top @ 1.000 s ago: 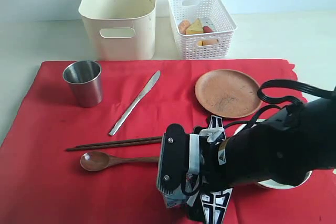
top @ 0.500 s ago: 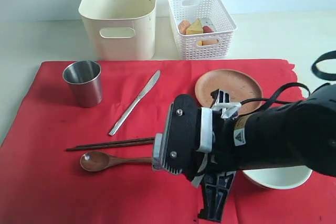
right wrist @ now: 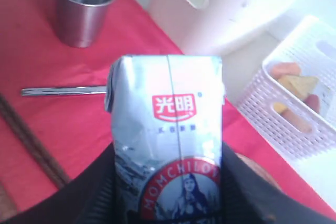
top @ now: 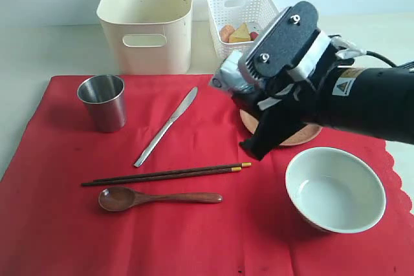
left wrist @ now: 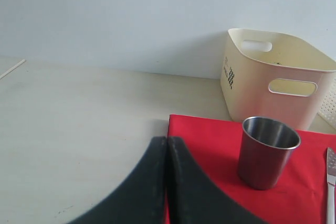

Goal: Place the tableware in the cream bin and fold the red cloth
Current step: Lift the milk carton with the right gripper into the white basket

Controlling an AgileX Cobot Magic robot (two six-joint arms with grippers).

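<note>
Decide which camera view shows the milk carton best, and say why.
The right wrist view: the milk carton fills the middle of the frame, its printed front facing the camera. The exterior view shows only a pale sliver of it beside the black right arm, which hides the rest. The left wrist view shows none of it.

Pale tabletop (left wrist: 79,129), seemingly plain wall (left wrist: 105,14)

The two dark fingers (left wrist: 149,184) are pressed together with nothing between them, over the corner of the red cloth (left wrist: 205,140). A steel cup (left wrist: 268,153) stands upright on the cloth near that corner. The cream bin (left wrist: 278,77) sits on the bare tabletop (left wrist: 79,124) just past the cloth's far edge. A knife (left wrist: 331,182) tip shows beside the cup.
</note>
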